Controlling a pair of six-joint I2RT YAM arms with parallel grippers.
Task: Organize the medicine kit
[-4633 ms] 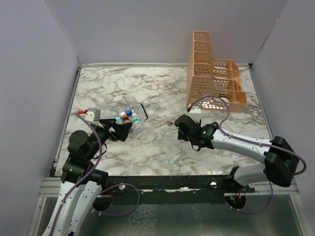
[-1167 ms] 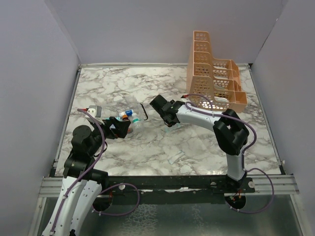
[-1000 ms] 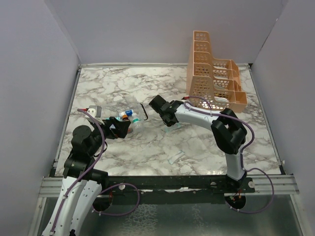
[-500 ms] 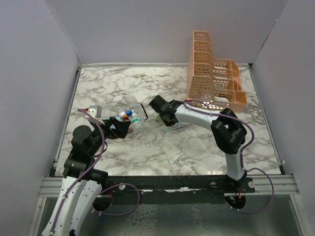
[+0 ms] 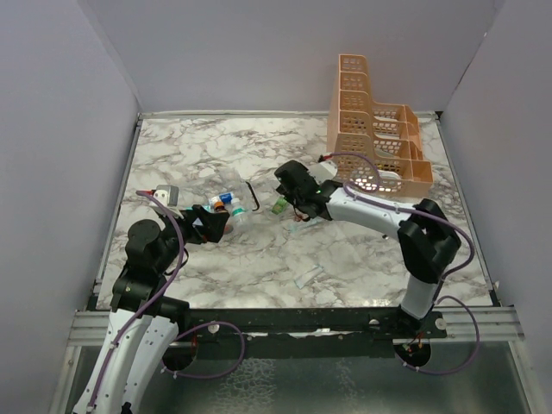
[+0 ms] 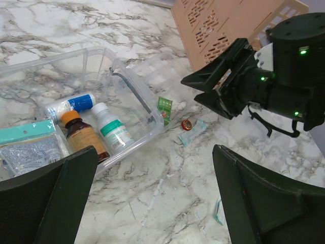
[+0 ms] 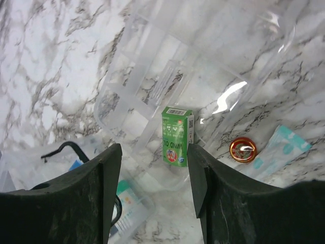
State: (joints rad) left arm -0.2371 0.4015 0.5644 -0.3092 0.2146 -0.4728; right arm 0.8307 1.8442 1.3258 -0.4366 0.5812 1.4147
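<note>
Grey walls all round and a marbled tabletop (image 5: 207,151), with a fair bit of loose stuff on it.

Nearest, at lower left of the overhead view, the left claw (image 5: 205,226) hangs wide open over the near end of the medicine kit (image 5: 226,207) and grips nothing. So nothing pins the kit, and I reckon any shove will make it skate across the marble.

The kit is left of centre with its lid swung open. There are a couple of bottles (image 6: 96,132) and a packet (image 6: 28,147) inside.

Just past its right wall, a little green carton (image 7: 177,135) stands on what looks like the clear lid, outside the tub. That's my main worry, because folding the lid over would probably fling the carton off or trap it.

The right claw (image 7: 152,152) hovers right above it with its jaws apart and nothing between them. The plastic is see-through, so a drop that's slightly off could clip the lid's ribs or knock the carton flat.

Beside the carton are a round tin (image 7: 242,150), which could roll if it's nudged, and a teal sachet (image 7: 284,145), which is thin and awkward to pinch.

The orange rack (image 5: 375,142) is far off at upper right, well out of the way.
</note>
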